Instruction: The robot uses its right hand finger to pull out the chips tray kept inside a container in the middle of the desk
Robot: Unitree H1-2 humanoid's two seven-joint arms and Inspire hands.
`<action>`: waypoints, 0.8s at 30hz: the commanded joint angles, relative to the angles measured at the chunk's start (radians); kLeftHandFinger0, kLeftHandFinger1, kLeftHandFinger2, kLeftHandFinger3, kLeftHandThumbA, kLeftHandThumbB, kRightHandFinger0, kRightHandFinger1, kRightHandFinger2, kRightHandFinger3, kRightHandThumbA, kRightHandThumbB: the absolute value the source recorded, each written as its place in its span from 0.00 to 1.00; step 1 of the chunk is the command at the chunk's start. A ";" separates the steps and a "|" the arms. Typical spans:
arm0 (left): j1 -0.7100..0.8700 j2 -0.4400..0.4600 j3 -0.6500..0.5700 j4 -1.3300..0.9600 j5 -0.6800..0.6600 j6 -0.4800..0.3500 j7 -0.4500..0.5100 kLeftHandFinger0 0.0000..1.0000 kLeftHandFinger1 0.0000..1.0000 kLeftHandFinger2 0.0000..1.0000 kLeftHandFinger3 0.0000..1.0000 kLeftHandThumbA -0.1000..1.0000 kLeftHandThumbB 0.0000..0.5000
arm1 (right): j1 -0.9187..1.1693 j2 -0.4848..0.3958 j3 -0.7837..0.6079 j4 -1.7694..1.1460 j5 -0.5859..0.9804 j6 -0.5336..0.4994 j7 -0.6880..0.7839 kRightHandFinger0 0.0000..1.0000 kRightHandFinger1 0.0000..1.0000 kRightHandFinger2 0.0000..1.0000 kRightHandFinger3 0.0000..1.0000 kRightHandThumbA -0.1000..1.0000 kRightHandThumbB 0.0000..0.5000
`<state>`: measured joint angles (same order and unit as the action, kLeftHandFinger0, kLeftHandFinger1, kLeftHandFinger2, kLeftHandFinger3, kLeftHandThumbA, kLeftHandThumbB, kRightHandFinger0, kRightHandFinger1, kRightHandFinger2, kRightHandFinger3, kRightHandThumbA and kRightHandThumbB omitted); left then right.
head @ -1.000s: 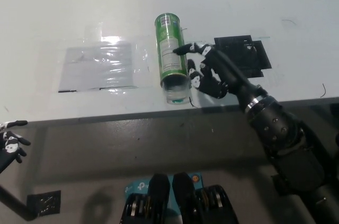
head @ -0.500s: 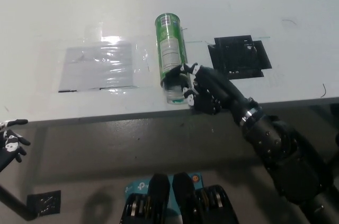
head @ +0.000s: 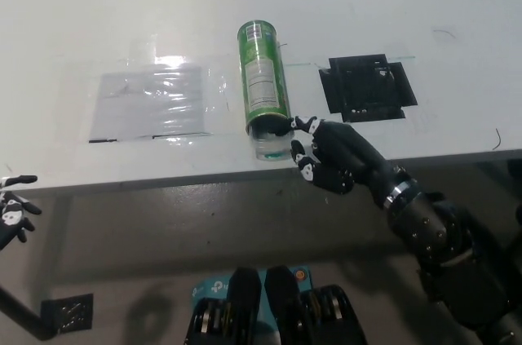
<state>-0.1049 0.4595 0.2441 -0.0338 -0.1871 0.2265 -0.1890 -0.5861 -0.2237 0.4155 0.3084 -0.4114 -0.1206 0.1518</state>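
Observation:
A green chips container (head: 263, 84) lies on its side in the middle of the white desk (head: 424, 2), its open mouth facing the front edge. The clear end of the tray (head: 272, 148) sticks out a little from that mouth. My black right hand (head: 328, 157) hovers at the desk's edge just right of the mouth, its fingers apart and loosely bent. One fingertip (head: 287, 127) reaches to the rim of the mouth; I cannot tell whether it touches. My black left hand (head: 11, 217) rests low at the far left, off the desk, holding nothing.
A black square mat (head: 367, 88) lies right of the container, behind my right hand. A shiny clear plastic sheet (head: 151, 102) lies to the container's left. The desk's front edge (head: 163, 178) runs across the picture, with dark floor below it.
My right hand has come from beside the container's right flank down to its open mouth, then drawn slightly back and right. The container has not visibly moved.

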 commanded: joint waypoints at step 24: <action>-0.024 0.047 0.016 -0.041 -0.008 -0.016 -0.017 0.26 0.30 0.36 0.60 0.00 0.22 | 0.006 0.087 0.003 0.152 -0.052 -0.068 -0.036 0.05 0.14 0.88 0.85 0.00 0.42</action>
<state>-0.1056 0.4726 0.2476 -0.0417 -0.1878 0.2273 -0.1931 -0.5599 -0.1404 0.4138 0.4343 -0.4417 -0.1624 0.1199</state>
